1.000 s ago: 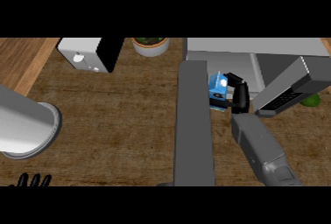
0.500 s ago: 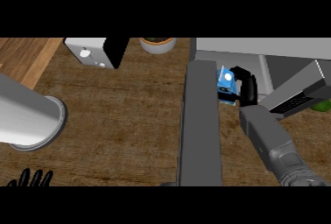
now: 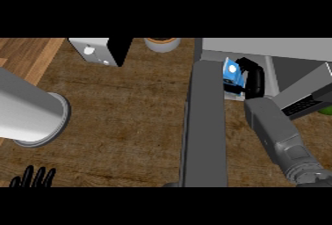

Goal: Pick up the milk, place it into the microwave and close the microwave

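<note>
The right robot hand (image 3: 253, 79) is curled round the blue-and-white milk carton (image 3: 232, 72), which sits just to its left, at the mouth of the grey microwave (image 3: 272, 57). The carton's long axis runs away from the robot, along the forearm's line into the cavity ahead. The microwave's open dark-grey door (image 3: 204, 127) stands on that same left side, stretching back towards the robot. The left robot hand (image 3: 35, 178) rests spread, well apart on the wooden table (image 3: 123, 114).
</note>
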{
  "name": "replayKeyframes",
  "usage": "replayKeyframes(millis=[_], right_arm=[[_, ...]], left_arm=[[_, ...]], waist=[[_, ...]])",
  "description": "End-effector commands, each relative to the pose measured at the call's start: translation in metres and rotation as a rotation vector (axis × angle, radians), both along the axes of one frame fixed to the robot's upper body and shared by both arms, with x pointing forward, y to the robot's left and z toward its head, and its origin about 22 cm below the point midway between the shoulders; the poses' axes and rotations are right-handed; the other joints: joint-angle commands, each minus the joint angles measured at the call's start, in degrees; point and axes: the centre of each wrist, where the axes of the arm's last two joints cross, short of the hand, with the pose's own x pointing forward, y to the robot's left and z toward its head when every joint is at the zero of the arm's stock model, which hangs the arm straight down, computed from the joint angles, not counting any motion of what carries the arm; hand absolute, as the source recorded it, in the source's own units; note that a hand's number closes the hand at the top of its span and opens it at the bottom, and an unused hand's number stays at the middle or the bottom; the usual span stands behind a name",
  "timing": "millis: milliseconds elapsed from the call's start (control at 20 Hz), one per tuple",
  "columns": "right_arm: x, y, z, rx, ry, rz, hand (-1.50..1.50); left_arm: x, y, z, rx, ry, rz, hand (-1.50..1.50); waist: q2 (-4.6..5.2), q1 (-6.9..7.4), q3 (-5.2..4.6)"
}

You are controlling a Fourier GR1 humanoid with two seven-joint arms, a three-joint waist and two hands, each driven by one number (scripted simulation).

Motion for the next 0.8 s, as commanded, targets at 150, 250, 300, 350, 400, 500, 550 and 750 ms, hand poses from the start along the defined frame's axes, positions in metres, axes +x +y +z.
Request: replayKeyframes(millis=[150,250,300,350,400,500,550,750], right_arm=[[0.007,-0.008,0.013,-0.032,-0.130,-0.065,1.50],[0.015,-0.009,0.026,-0.091,-0.143,-0.113,1.50],[0.017,-0.014,0.030,-0.116,-0.142,-0.133,1.50],[0.016,-0.012,0.028,-0.128,-0.143,-0.168,1.50],[0.017,-0.004,0.029,-0.133,-0.155,-0.190,1.50],[0.015,-0.007,0.025,-0.153,-0.160,-0.229,1.50],[0.016,-0.010,0.027,-0.159,-0.148,-0.248,1.50],[0.019,-0.005,0.032,-0.170,-0.164,-0.271,1.50]], left_arm=[[-0.001,0.004,0.000,0.010,-0.004,-0.004,-1.50],[0.006,0.004,-0.002,0.009,0.005,-0.003,-1.50],[0.008,-0.001,0.001,0.010,-0.005,-0.019,-1.50],[0.005,0.002,0.000,0.009,-0.003,-0.016,-1.50],[0.007,0.005,-0.006,0.007,0.014,-0.020,-1.50],[0.011,-0.003,-0.006,-0.009,0.010,-0.027,-1.50],[0.006,0.002,-0.004,0.003,0.015,-0.039,-1.50],[0.011,0.009,-0.004,0.016,0.005,-0.030,-1.50]], waist=[[0.49,1.14,0.10],[0.77,1.24,0.00],[0.76,1.29,0.00],[0.66,1.64,-0.02],[0.73,1.39,-0.10],[0.95,1.16,-0.01],[0.83,1.87,-0.02],[1.09,2.51,-0.02]])
